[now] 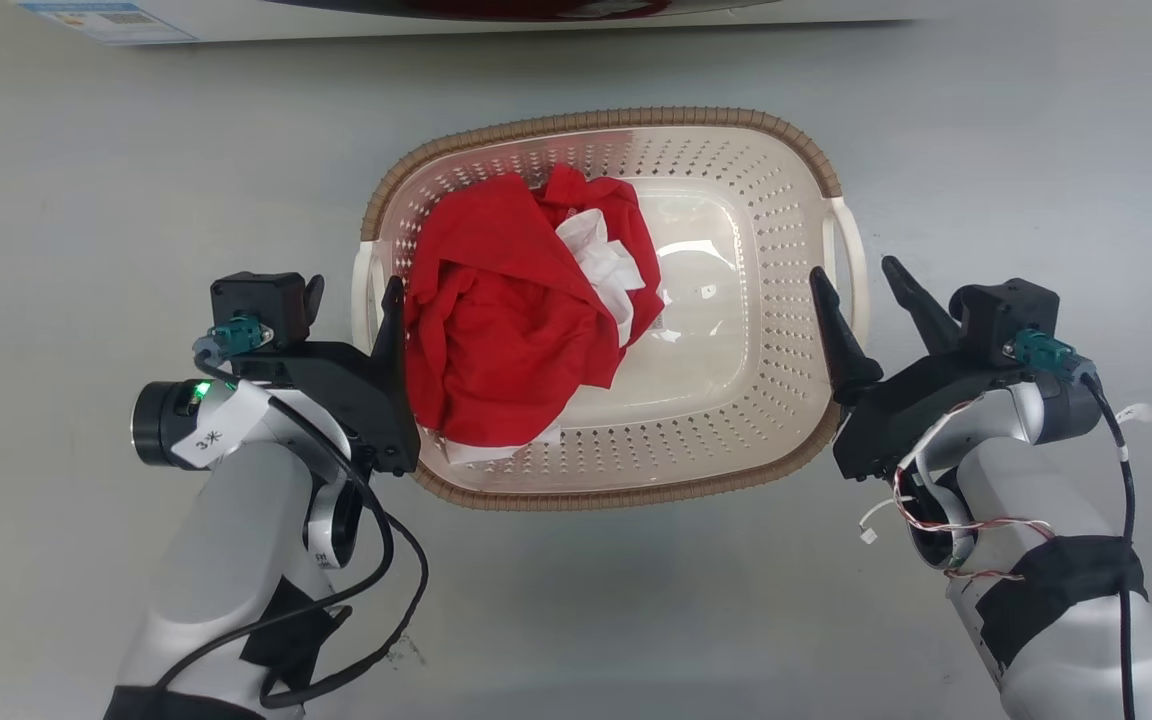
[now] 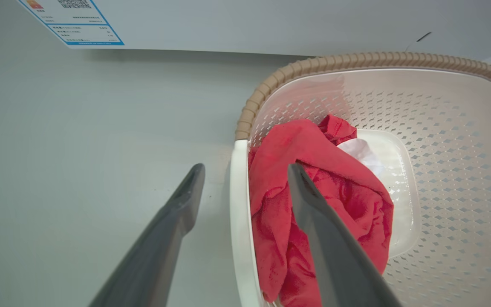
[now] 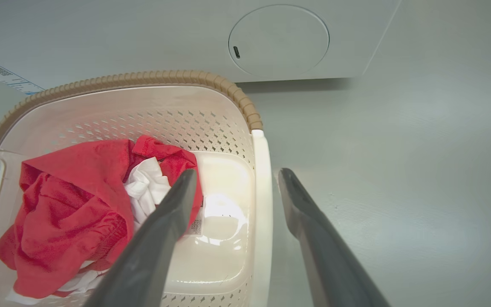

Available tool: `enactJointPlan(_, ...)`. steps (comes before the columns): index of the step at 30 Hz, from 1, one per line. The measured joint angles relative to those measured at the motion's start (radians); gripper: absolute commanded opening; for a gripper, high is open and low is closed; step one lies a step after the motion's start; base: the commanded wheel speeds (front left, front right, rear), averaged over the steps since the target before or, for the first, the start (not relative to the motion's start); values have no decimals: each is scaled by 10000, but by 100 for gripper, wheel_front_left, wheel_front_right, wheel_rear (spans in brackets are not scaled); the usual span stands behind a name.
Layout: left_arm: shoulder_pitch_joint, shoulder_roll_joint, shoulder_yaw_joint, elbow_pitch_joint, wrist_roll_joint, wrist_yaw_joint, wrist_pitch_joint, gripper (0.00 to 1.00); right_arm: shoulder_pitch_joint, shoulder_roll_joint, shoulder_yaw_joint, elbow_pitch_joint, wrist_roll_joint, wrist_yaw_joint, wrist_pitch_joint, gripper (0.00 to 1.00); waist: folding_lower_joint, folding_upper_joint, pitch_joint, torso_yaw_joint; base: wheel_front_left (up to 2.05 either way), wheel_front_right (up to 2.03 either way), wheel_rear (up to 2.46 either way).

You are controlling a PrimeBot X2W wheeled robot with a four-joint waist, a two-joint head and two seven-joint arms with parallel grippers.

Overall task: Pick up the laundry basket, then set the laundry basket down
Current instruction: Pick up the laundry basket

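The smooth, pale grey floor (image 1: 86, 200) carries the basket (image 1: 626, 120), which sits near the middle with floor showing all round it. Beyond it a white appliance (image 1: 336, 25) stands on the floor, apart from the basket, casting a thin shadow.

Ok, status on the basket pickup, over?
Left gripper open, fingers astride left handle. Right gripper open, astride right handle. Laundry basket on floor, red and white clothes inside. Washer beyond far rim, not touching.

One laundry basket (image 1: 736, 425), one red garment (image 1: 496, 320), one white cloth (image 1: 601, 260).
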Motion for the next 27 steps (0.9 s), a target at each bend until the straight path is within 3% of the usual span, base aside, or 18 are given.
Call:
enactJointPlan(17, -1145, -40, 184, 1889, -550, -393, 464, 100, -1073, 180, 213, 1766, 75, 299, 330, 100, 0, -1, 718, -152, 0, 0, 0)
enactJointPlan(18, -1242, -46, 209, 1996, -554, -391, 462, 32, -1131, 182, 238, 1854, 75, 355, 328, 42, 0, -1, 756, -151, 0, 0, 0)
enactJointPlan(19, -1307, -46, 222, 2096, -554, -389, 454, 11, -1198, 188, 255, 1952, 75, 366, 326, 0, 0, -1, 787, -149, 0, 0, 0)
enactJointPlan(20, -1346, -52, 251, 2194, -562, -393, 451, 0, -1245, 188, 305, 2038, 73, 428, 326, 0, 0, 0, 804, -146, 0, 0, 0)
enactJointPlan(27, -1531, -209, 286, 2778, -650, -468, 351, 0, -1467, 334, 414, 2596, 77, 587, 222, 0, 0, -1, 735, -142, 0, 0, 0)
